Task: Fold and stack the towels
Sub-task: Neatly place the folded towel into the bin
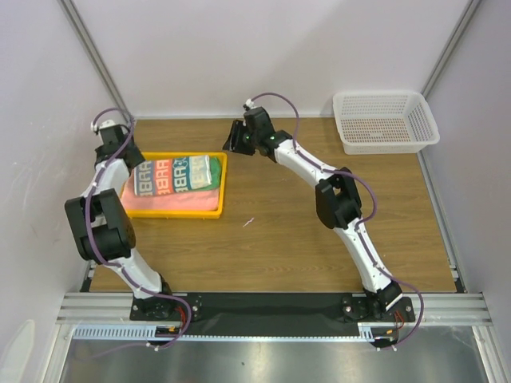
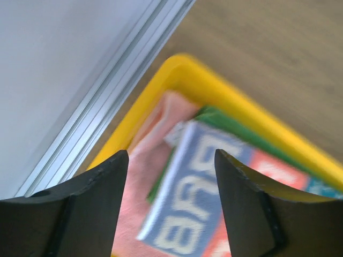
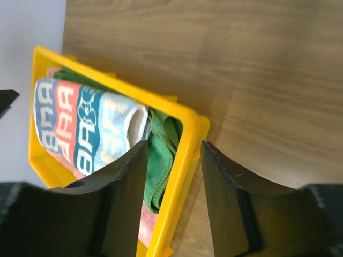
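Three towels lie stacked in the yellow tray [image 1: 214, 213] at the left. The white-and-teal patterned towel [image 1: 174, 175] with pale letters and a red-orange band is on top, the green towel [image 1: 214, 172] under it, the salmon-pink towel [image 1: 180, 199] at the bottom. My left gripper [image 1: 128, 148] is open and empty above the tray's far left corner; its view shows the patterned towel [image 2: 203, 198] and the pink towel [image 2: 139, 182] between its fingers. My right gripper [image 1: 233, 137] is open and empty above the tray's far right corner; the tray rim [image 3: 185, 155] and green towel [image 3: 161, 160] sit between its fingers.
A white mesh basket [image 1: 385, 120] stands at the back right of the wooden table. White walls with aluminium rails close in the left, back and right sides. A small pale scrap [image 1: 248, 221] lies on the table right of the tray.
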Robot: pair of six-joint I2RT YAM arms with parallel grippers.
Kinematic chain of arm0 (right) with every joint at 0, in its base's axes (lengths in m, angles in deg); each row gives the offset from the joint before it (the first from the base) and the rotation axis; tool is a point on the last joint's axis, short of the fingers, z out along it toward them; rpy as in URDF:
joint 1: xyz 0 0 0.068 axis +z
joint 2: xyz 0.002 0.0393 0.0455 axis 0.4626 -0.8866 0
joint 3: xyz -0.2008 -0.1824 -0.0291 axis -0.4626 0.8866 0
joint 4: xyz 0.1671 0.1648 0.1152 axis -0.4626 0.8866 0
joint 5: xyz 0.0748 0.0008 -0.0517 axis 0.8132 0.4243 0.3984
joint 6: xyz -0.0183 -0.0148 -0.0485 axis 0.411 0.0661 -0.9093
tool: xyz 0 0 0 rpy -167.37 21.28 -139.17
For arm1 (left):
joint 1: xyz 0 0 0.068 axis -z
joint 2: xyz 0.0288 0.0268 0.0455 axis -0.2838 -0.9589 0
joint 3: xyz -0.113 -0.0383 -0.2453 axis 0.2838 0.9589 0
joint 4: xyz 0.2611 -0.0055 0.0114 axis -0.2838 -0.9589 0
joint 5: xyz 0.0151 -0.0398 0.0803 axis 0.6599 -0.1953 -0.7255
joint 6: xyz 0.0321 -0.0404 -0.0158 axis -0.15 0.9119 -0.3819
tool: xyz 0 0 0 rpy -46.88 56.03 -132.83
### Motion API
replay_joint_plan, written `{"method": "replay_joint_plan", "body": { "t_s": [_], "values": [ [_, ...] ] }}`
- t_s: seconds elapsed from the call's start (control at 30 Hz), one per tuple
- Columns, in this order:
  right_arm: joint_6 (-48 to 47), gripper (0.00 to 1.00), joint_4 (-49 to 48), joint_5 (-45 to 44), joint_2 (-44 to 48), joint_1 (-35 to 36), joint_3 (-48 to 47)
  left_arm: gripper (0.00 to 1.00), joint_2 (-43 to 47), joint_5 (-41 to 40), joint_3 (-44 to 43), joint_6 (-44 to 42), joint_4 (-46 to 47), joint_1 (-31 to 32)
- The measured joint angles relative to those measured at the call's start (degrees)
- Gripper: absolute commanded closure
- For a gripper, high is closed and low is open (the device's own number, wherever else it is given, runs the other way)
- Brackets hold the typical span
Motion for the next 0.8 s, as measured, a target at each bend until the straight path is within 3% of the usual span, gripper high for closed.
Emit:
{"method": "replay_joint_plan", "body": {
  "t_s": [0.2, 0.37, 0.57, 0.8],
  "values": [
    [-2.7, 0.28, 1.6, -0.1, 1.5, -0.4, -0.1, 0.2, 2.3, -1.9, -4.5, -0.9, 0.0, 7.4],
    [-5.1, 0.13, 3.2, 0.0, 9.9, -0.3, 6.5, 0.12, 8.9, -0.5, -4.2, -0.8, 0.9, 14.9],
    [-6.4, 0.07, -0.8, -0.5, 30.0, -4.2, 26.3, 0.14, 12.7, 2.7, 0.6, 0.9, 6.3, 23.9],
    [-6.4, 0.06, -8.5, -1.8, 47.2, -14.2, 47.5, 0.21, 8.6, 10.9, 12.4, 5.0, 14.5, 24.0]
  ]
}}
